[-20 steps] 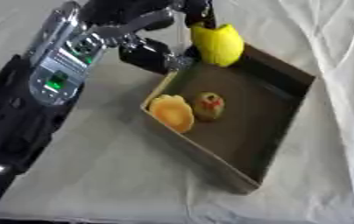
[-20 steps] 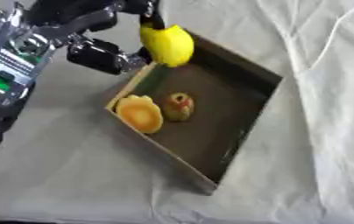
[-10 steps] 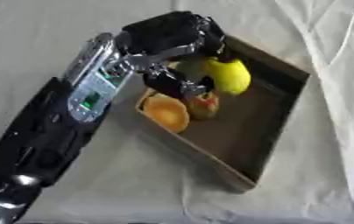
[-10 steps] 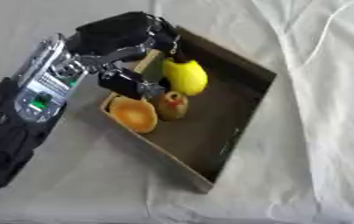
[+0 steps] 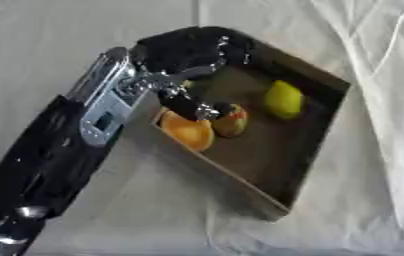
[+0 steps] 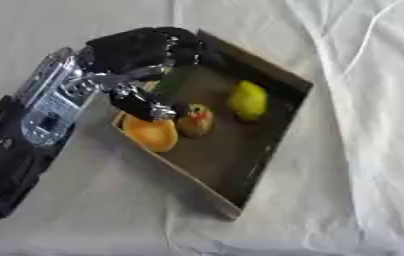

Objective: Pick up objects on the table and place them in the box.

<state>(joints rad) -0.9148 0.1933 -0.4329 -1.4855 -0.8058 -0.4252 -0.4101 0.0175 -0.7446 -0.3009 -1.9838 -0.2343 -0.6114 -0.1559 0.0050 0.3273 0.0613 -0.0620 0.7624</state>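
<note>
The left hand [image 5: 188, 50] is seen above the far-left side of the box [image 5: 319, 165], at the end of a black and silver arm that comes in from the lower left of the view. Its fingers are curled inward over the box's upper left wall, and nothing is held in them; the thumb [image 5: 188, 106] is stretched down towards the objects below, its tip just beside the mottled fruit. A yellow lemon [image 5: 283, 99] is found lying free on the floor of the box, towards its far side, well apart from the hand. An orange piece [image 5: 188, 132], rounded and bright, is set against the box's left wall, and a mottled fruit [image 5: 231, 120], brownish with a reddish patch, is placed just beside it on the right, the two touching or nearly so. The box is shown as a shallow brown tray with low walls, lying askew on a white cloth [image 5: 363, 210] that covers the table; the cloth is creased, with folds running along the right side. A thin pale cord [image 6: 363, 30] is seen on the cloth at the upper right. The right hand is not shown in either view.
</note>
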